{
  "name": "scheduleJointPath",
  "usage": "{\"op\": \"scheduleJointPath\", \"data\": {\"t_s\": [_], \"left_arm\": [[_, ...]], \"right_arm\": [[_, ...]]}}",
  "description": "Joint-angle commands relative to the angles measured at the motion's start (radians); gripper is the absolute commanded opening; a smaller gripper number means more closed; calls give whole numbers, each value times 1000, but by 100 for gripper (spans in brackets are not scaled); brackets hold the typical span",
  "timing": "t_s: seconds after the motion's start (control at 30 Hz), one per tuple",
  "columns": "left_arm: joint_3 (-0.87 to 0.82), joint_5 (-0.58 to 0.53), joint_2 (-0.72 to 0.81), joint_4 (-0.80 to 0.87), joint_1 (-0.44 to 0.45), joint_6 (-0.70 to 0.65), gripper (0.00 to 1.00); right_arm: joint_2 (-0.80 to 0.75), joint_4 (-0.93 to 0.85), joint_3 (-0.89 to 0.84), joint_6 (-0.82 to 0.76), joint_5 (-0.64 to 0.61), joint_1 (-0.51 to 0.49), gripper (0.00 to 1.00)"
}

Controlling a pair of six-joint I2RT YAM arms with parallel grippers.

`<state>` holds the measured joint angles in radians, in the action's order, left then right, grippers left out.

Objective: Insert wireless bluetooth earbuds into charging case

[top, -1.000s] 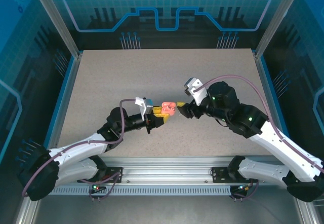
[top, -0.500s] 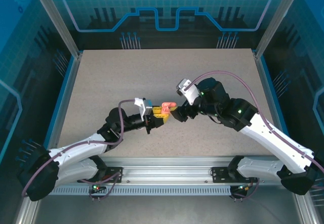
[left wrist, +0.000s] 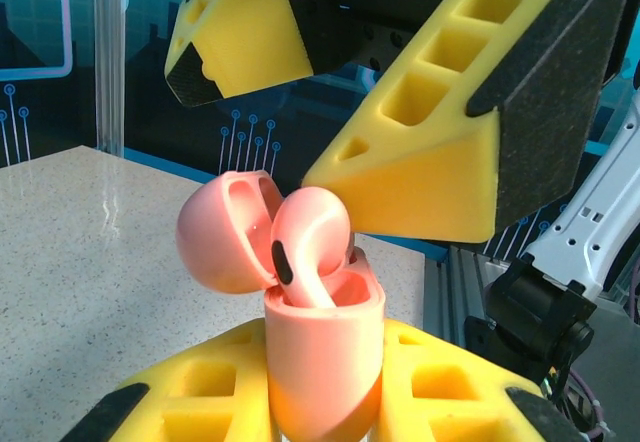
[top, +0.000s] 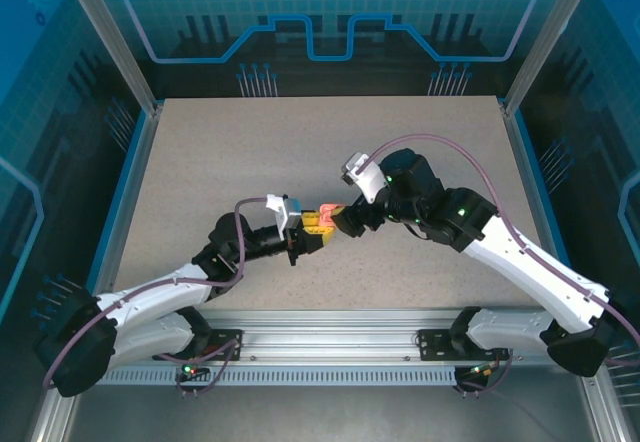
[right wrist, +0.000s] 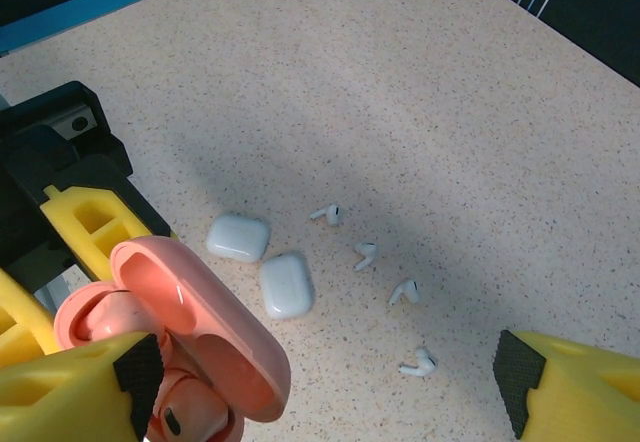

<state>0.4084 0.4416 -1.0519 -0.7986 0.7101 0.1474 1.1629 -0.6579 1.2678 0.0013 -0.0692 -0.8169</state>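
Mid-frame in the top view, left gripper [top: 312,226] is pinching the pink case [left wrist: 325,352] upright and flipped open. I'm seeing a pink earbud [left wrist: 312,242] sticking up out of it. Right gripper [top: 345,220] is hovering just above, jaws spread, gripping nothing. Four white earbuds [right wrist: 366,254] and two white cases [right wrist: 287,284] are lying on the table [right wrist: 480,112], centre of the right wrist view.

Speckled beige table [top: 200,162], blue-printed backdrop [top: 320,22], alu rail [top: 330,347] in front.

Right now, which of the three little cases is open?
The pink case, gripped in the left hand: its lid is flipped back with a pink earbud poking out. The two white cases lie shut on the table.
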Motion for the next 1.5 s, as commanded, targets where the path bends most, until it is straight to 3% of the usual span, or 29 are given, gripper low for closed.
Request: {"op": "scheduleJointPath", "data": {"t_s": [0.0, 0.47, 0.57, 0.7, 0.87, 1.2, 1.47], "left_arm": [[-7, 24, 18, -45, 7, -31, 4], [-8, 21, 22, -38, 6, -34, 4], [-10, 24, 24, -46, 7, -34, 3], [-9, 27, 21, -74, 7, -22, 3], [-7, 42, -6, -129, 7, 1, 3], [18, 42, -31, -160, 7, 15, 3], [24, 29, -31, -137, 8, 17, 3]], "right_arm": [[5, 1, 30, 14, 30, 12, 90], [-54, -9, 23, 20, 12, 23, 92], [-97, -5, 17, 68, 95, 79, 95], [-163, 71, -59, 183, 410, 216, 100], [-156, 119, -128, 316, 640, 291, 100], [-57, 209, -155, 386, 803, 259, 97], [-8, 191, -91, 343, 848, 214, 77]]}}
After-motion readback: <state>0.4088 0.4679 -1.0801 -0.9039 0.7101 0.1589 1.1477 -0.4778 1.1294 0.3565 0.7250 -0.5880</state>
